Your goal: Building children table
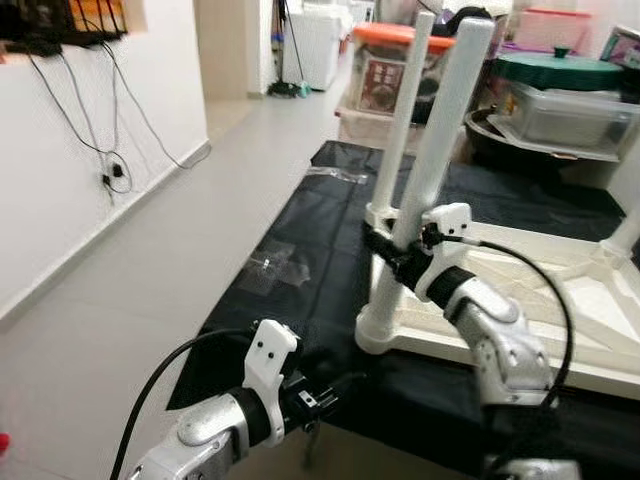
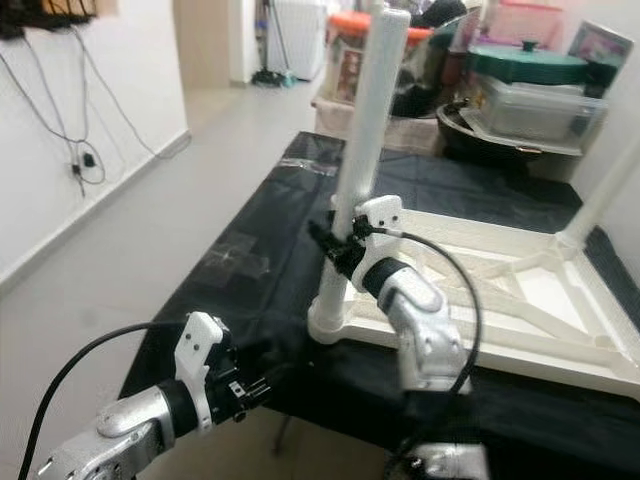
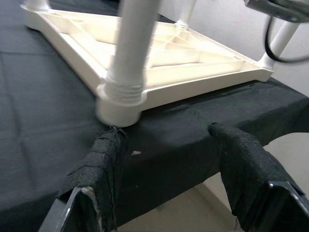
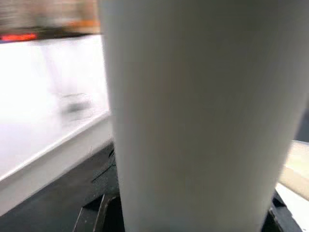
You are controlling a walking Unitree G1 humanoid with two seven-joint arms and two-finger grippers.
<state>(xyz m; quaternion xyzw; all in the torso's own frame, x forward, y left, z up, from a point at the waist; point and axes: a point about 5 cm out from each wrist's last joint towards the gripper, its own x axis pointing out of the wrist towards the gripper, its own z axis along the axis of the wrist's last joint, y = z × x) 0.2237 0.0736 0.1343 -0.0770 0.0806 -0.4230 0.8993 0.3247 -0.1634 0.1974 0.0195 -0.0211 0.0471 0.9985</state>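
Upside down on the black cloth lies the white table top; right gripper clenched around its near-corner leg, left gripper released at the cloth's near edge.

Bright, even indoor light; head views slightly soft; right wrist view blurred, its background washed out.

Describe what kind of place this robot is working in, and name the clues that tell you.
Probably a home storage or utility area: lidded plastic storage bins, a white appliance down the corridor, and an upturned white table lying on a black cloth.
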